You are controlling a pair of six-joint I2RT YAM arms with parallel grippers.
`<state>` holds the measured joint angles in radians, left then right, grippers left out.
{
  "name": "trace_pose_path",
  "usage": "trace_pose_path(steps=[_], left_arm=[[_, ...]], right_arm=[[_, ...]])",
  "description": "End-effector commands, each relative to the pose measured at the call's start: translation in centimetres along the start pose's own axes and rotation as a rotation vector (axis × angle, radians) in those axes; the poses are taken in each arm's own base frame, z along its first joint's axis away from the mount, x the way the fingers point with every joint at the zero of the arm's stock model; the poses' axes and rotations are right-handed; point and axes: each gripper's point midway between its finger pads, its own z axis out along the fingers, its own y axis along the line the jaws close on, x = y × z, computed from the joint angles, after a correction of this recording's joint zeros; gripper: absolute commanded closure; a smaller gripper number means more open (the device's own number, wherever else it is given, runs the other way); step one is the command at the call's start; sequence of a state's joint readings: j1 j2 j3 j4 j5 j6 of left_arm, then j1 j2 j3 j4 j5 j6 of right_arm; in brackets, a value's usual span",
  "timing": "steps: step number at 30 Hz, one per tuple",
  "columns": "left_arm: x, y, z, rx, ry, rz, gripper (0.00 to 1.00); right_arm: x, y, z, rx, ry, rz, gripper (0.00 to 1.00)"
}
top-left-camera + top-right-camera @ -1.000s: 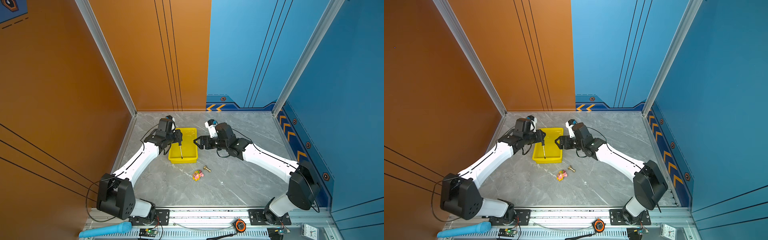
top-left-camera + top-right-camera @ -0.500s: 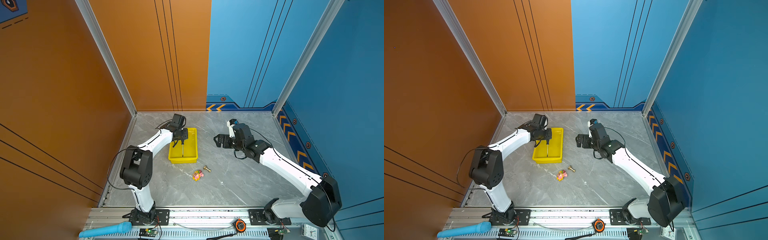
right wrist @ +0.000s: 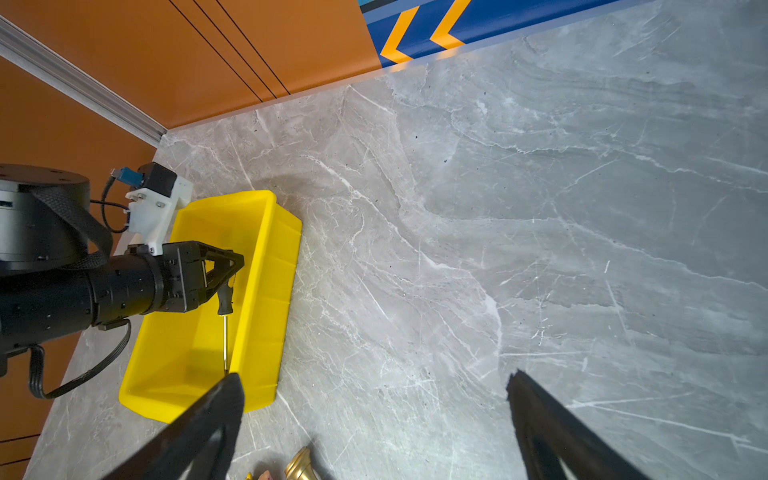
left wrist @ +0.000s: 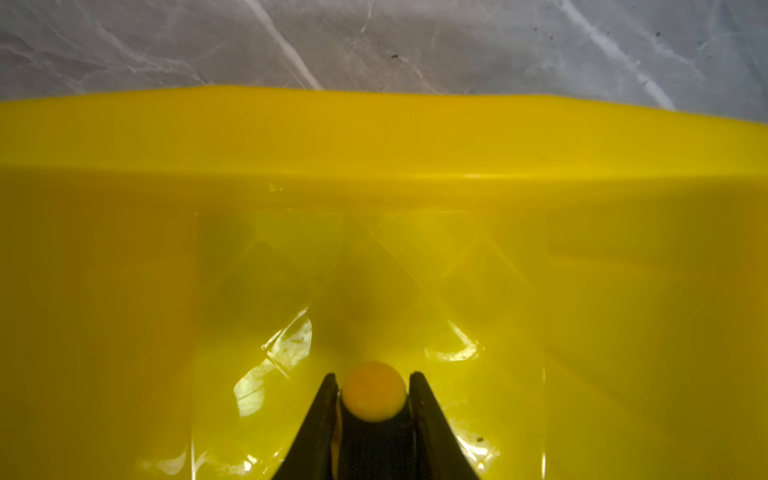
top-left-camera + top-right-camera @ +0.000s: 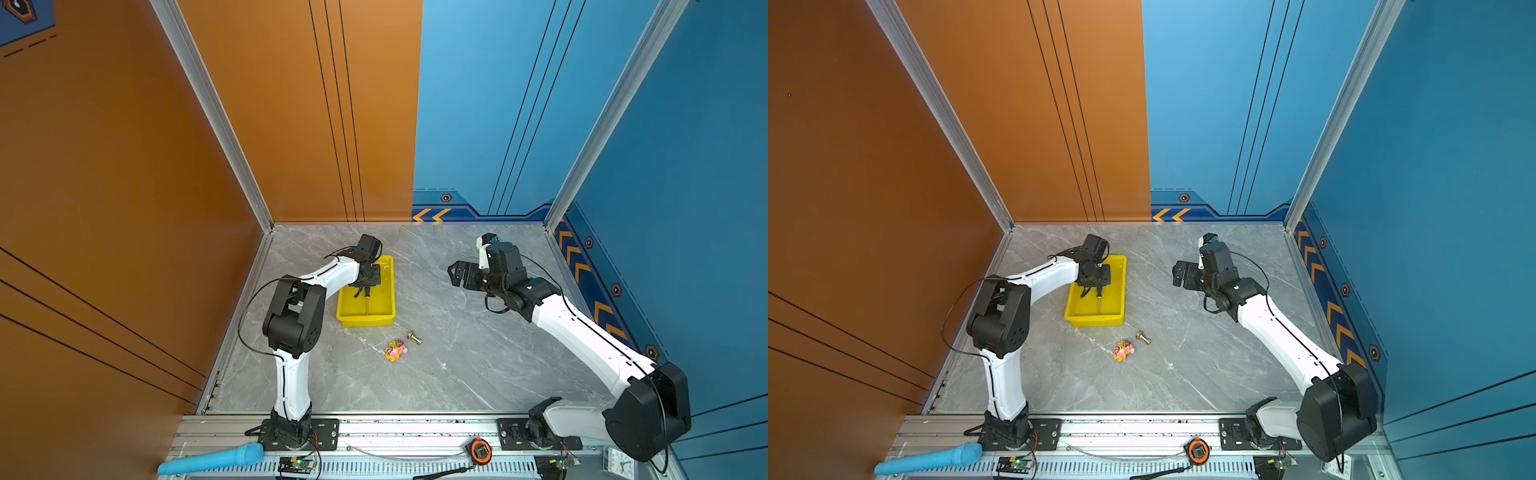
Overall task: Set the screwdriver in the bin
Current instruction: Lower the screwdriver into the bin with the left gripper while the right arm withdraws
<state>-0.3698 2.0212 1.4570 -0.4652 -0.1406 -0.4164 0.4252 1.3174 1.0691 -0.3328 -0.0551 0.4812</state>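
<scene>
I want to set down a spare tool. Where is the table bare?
Bare: between the bin and the right gripper, and from the toy to the front rail. Crowded: around toy and brass piece, near the bin.

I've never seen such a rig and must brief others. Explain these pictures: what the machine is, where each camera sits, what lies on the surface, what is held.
Two white robot arms stand on a rail beside a grey table; each ends in a two-fingered gripper. Two pictures look down on the whole scene from above; two come from cameras on the arms' wrists. On the table lie a yellow bin, a small brass piece and a colourful toy. The left gripper is shut on the screwdriver by its black handle, the shaft reaching into the bin. The right gripper is open and empty.
</scene>
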Motion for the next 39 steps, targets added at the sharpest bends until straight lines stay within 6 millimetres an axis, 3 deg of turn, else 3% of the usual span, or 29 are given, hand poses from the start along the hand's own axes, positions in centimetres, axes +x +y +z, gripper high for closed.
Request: trace_pose_path(steps=[1, 7, 16, 24, 29, 32, 35, 39], left_arm=[[-0.2, 0.2, 0.4, -0.051, 0.001, -0.007, 1.00], [0.3, 0.3, 1.2, -0.065, 0.017, -0.009, 0.96], [0.4, 0.2, 1.3, -0.063, 0.019, -0.020, 0.72], [0.1, 0.1, 0.6, -0.057, 0.011, -0.010, 0.61], [-0.7, 0.0, -1.0, -0.041, -0.020, -0.009, 0.40], [-1.6, -0.2, -2.8, -0.018, -0.052, -0.013, 0.37], [-2.8, -0.6, -5.6, 0.020, -0.102, -0.001, 0.31], [-3.6, -0.2, -9.8, 0.060, -0.167, 0.009, 0.08]], right_arm=[[0.2, -0.6, -0.1, 0.027, 0.012, -0.023, 0.00], [0.1, -1.3, -0.5, 0.043, 0.003, -0.021, 0.01], [-0.3, -2.4, -1.3, 0.057, -0.017, -0.005, 0.01], [-0.5, -3.4, -2.2, 0.073, -0.034, 0.007, 0.01], [-1.1, -3.9, -3.1, 0.093, -0.054, 0.005, 0.01], [-1.5, -4.2, -3.6, 0.106, -0.066, 0.007, 0.00], [-1.6, -4.3, -4.2, 0.114, -0.075, 0.006, 0.00], [-1.1, -4.9, -5.0, 0.142, -0.080, 0.011, 0.00]])
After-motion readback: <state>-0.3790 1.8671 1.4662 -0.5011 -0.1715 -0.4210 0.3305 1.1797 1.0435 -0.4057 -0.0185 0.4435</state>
